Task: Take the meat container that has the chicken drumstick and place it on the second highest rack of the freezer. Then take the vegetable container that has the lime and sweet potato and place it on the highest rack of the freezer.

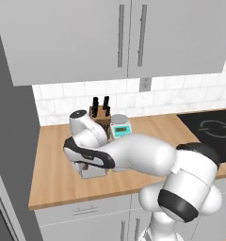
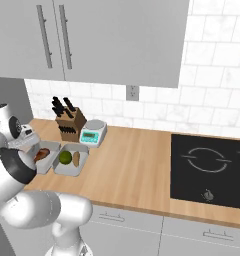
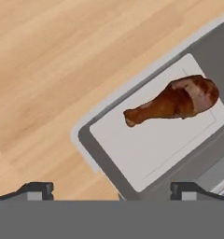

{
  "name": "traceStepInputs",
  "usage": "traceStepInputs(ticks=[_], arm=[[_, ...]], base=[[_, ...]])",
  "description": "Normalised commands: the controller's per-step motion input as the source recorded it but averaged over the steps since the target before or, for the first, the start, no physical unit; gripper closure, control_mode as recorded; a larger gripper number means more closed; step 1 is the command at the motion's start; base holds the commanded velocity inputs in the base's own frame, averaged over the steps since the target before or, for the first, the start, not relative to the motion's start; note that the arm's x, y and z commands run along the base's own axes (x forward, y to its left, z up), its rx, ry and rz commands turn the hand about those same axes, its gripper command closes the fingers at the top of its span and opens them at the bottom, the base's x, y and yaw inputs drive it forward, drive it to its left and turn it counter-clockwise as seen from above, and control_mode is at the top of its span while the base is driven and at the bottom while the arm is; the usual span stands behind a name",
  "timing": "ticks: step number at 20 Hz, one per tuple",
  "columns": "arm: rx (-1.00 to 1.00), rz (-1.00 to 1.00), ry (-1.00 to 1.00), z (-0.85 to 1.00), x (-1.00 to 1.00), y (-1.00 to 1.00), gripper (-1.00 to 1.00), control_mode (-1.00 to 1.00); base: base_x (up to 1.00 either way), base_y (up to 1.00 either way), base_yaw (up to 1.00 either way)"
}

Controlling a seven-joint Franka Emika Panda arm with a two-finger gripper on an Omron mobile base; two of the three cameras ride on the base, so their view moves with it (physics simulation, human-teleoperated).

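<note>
Wood counter (image 3: 53,60): meat tray (image 3: 118,149) with drumstick (image 3: 177,100) sits under gripper (image 3: 111,189), jaws wide, empty. Tray likely rigid, light, slick; best pinched across thin rim wall.

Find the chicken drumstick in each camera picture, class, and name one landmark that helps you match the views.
Left base view: hidden behind the arm; its grey container just peeks out below the arm.
Right base view: chicken drumstick at the left edge, in the container beside the lime tray.
Hand view: chicken drumstick upper right, lying on the container's pale floor.
Shared landmark: the knife block by the wall.
</note>
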Motion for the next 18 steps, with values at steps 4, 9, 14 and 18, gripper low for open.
traceStepInputs(ticks=[4, 9, 14, 18], arm=[[0.0, 0.03, -0.05, -0.35, 0.0, 0.0, -1.0, -1.0], [0.0, 0.0, -0.01, -0.3, 0.0, -0.17, -1.0, -1.0], [0.0, 0.0, 0.0, -0.3, 0.0, -0.31, -1.0, -1.0], [0.0, 0.0, -0.01, -0.32, 0.0, -0.18, -1.0, -1.0]], base=[[0.0, 0.0, 0.0], [0.0, 0.0, 0.0], [0.0, 0.0, 0.0], [0.0, 0.0, 0.0]])
